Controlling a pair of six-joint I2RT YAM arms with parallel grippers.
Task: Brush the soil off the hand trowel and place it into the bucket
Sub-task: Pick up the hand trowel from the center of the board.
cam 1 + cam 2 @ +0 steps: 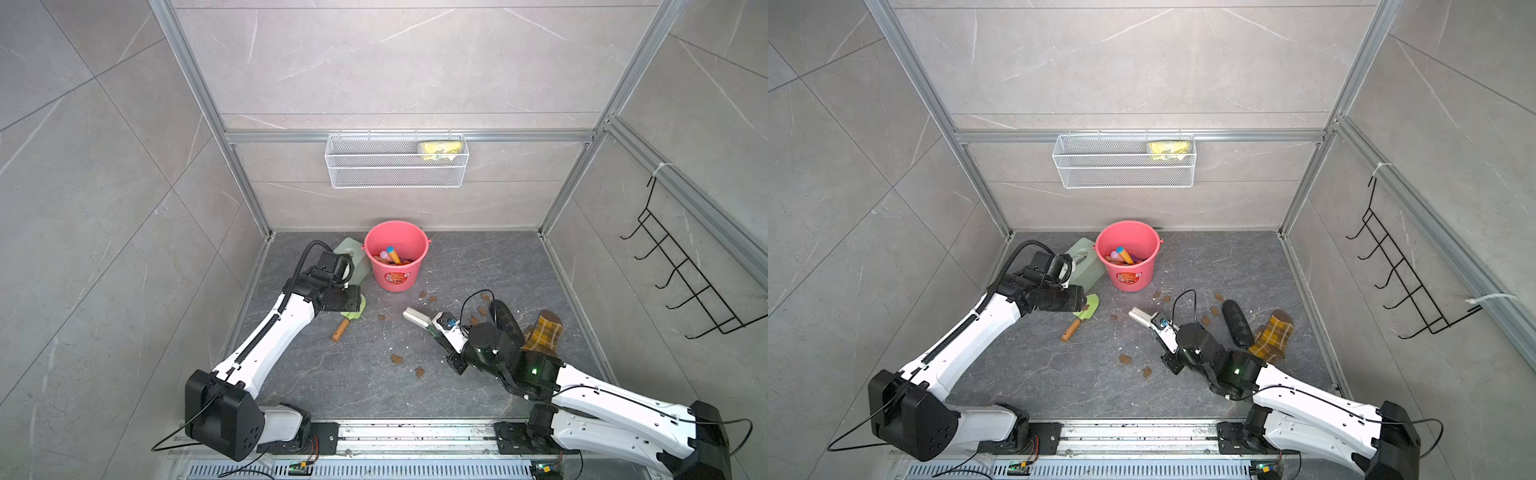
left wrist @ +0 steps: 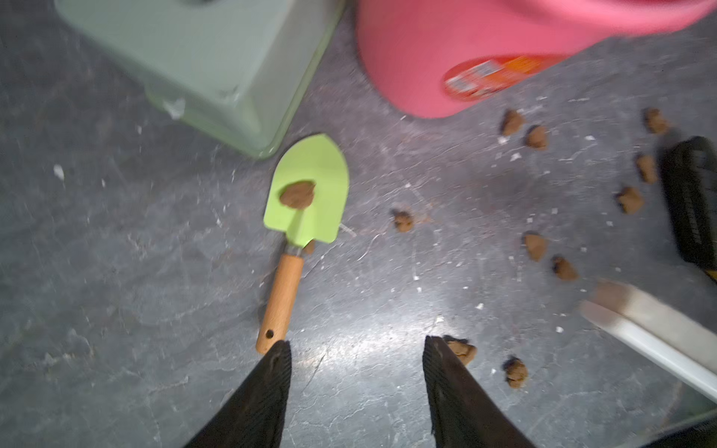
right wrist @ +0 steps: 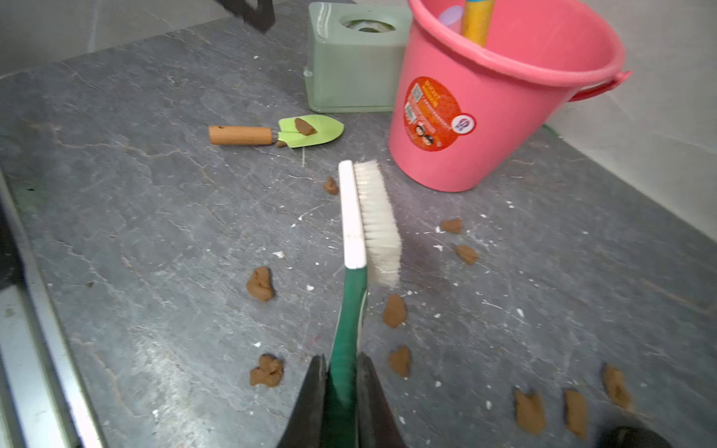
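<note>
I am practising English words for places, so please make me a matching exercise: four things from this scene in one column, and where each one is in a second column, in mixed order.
Things
1. hand trowel
2. brush
3. bucket
4. yellow packet

Places
A. clamped in the right gripper
B. in the wire basket
C. flat on the floor, a soil lump on its blade
D. upright beside the green box

Pairs: 1-C, 2-A, 3-D, 4-B

2 white arms (image 1: 270, 345), black joints (image 1: 224, 419), black cables (image 1: 300, 266)
</note>
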